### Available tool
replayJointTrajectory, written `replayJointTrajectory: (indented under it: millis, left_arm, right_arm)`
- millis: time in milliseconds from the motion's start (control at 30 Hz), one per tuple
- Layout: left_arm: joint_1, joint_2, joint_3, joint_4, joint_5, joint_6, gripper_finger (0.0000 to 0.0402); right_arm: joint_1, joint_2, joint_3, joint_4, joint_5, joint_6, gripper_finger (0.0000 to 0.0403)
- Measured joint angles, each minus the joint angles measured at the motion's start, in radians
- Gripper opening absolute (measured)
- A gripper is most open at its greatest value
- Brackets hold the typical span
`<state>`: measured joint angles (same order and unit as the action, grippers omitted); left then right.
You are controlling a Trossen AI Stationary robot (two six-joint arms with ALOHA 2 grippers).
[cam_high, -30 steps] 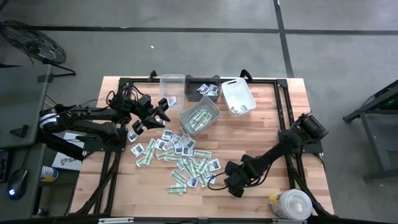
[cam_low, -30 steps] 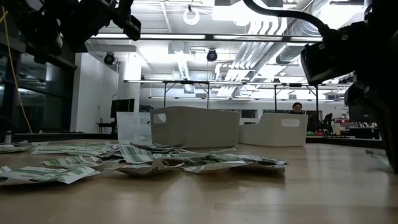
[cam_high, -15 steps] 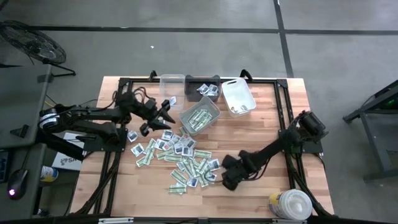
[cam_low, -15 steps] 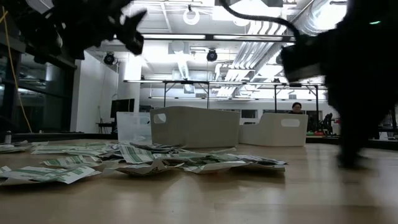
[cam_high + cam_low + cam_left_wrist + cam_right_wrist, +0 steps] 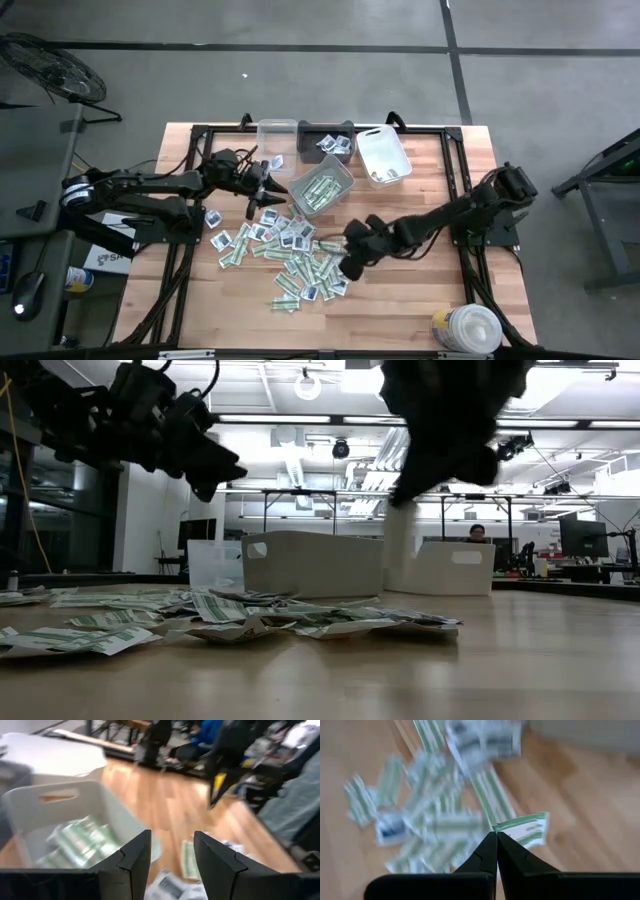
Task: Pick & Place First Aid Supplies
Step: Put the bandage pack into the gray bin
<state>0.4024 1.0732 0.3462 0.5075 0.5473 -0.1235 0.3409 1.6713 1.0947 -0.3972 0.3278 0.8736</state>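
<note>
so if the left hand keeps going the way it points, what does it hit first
Most likely the grey bin of green-and-white strips, or the wood just past its corner. The left hand is open, and depth is hard to judge.

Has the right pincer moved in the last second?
Yes. The right pincer, shut, swung from the tub side toward the bins, onto the packet pile's edge.

**Crowded middle, open near edge**

The packets [image 5: 290, 255] litter the middle of the tabletop [image 5: 400, 310], leaving little bare wood between them. Four bins block the far side: a clear bin [image 5: 277, 135], a dark bin [image 5: 330, 142], a white bin [image 5: 383, 156] and a grey bin [image 5: 322, 188] just beside the litter. The right arm [image 5: 440, 215] slants across the right half. A round tub [image 5: 467, 328] takes the near right corner; the near edge beside it lies bare.
</note>
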Motion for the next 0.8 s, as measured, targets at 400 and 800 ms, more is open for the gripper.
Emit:
replayJointTrajectory:
  millis: [400, 800]
  left_arm:
    - [-0.120, -0.181, 0.000, -0.291, -0.313, 0.101, 0.0149]
    - [-0.196, -0.235, 0.000, -0.391, -0.402, 0.129, 0.0149]
  right_arm:
    - [-0.165, -0.042, 0.002, 0.213, -0.001, -0.231, 0.0000]
    - [-0.289, -0.041, 0.108, 0.184, -0.036, -0.356, 0.0000]
